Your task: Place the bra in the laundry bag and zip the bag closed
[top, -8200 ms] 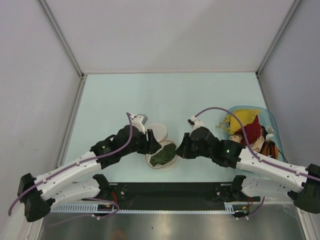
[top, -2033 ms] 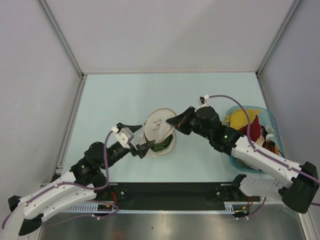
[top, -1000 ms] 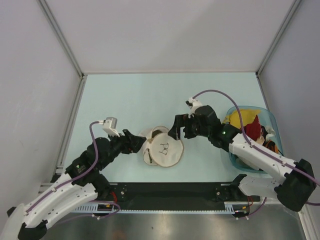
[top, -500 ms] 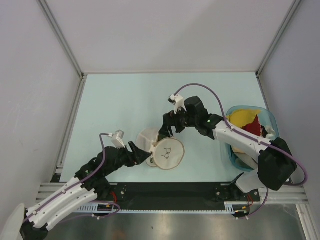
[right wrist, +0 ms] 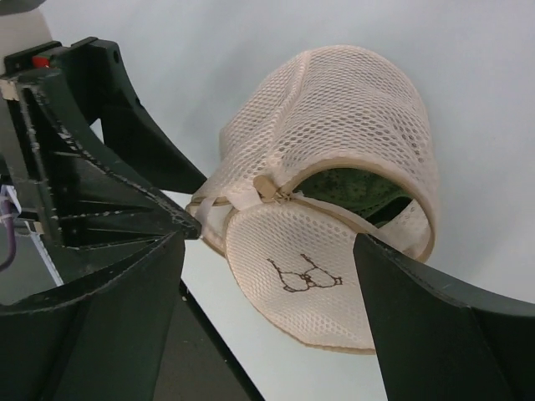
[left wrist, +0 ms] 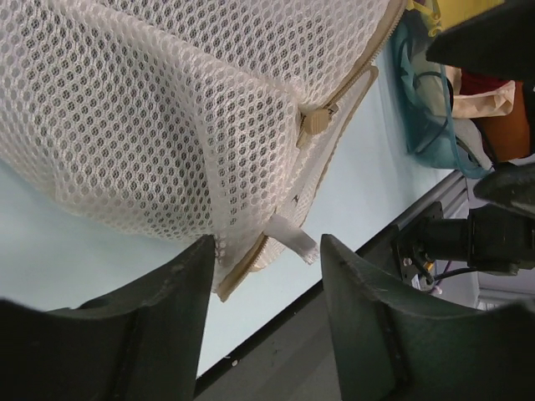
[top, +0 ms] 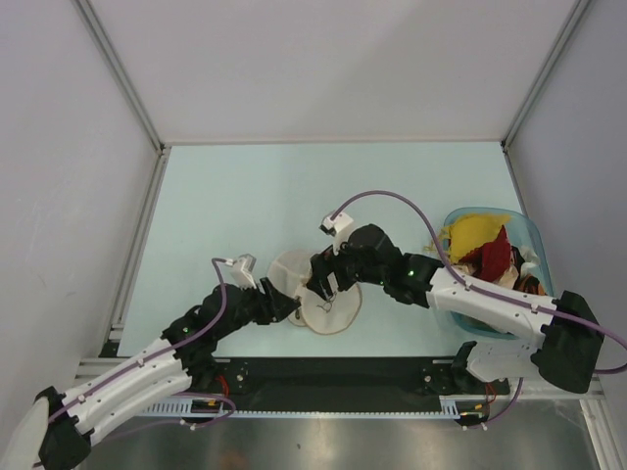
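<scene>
Left gripper [left wrist: 266, 251] apart astride the laundry bag [left wrist: 125, 109] rim, right gripper [right wrist: 269, 242] spread wide over it, bra [right wrist: 351, 190] inside, zip [left wrist: 316, 121] partly open.

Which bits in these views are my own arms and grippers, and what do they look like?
Both arms match: white links with black joints. The left arm and right arm each carry a looping purple cable to a small white box at the wrist. The left gripper and right gripper are black, with broad, wedge-shaped fingers.
</scene>
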Controlling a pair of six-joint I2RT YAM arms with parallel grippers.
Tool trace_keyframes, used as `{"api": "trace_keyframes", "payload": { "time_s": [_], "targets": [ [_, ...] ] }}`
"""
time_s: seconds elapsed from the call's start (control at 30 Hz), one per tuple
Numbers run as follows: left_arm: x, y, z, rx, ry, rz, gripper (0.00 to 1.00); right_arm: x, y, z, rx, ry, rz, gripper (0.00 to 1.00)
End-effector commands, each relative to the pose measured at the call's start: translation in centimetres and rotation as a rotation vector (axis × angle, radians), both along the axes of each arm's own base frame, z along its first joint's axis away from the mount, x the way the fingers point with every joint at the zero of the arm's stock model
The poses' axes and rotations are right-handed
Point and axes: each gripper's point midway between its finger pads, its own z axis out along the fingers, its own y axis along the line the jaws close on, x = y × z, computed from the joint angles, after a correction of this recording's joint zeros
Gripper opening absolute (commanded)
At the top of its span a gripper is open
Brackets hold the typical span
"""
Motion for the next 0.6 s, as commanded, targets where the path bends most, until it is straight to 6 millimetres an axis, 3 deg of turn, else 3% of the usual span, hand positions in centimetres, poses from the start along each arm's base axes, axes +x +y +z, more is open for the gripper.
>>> {"api": "trace_keyframes", "payload": {
  "time_s": [0.0,0.1,0.23,0.33,0.37,0.47,0.57],
  "targets": [
    [0.7,-0.5,0.4,-0.003,-0.056,-0.016,0.55,0.3,-0.2,1.9,-0.036,-0.094,-0.114,0.85],
    [0.8,-0.7,0.1,-0.007,-0.054,-0.020,0.50,1.1,-0.7,2.1,-0.055,-0.120,-0.203,0.84],
    [0.9,-0.7,-0.2,0.019,-0.055,-0.025,0.39,0.7,0.2,2.1,-0.042,-0.132,-0.182,0.78],
    [1.0,-0.9,0.5,0.015,-0.073,-0.036,0.26,0.2,1.3,1.5,-0.060,-0.133,-0.155,0.64],
    [1.0,-1.0,0.7,0.011,-0.076,-0.039,0.15,0.0,1.7,1.1,-0.073,-0.134,-0.150,0.63],
    [1.0,-1.1,1.7,-0.018,-0.099,-0.042,0.01,-0.5,2.5,0.7,-0.099,-0.161,-0.154,0.57],
    [0.9,-1.1,2.7,-0.043,-0.121,-0.042,0.00,-0.3,2.7,0.6,-0.125,-0.186,-0.188,0.51]
  ]
}}
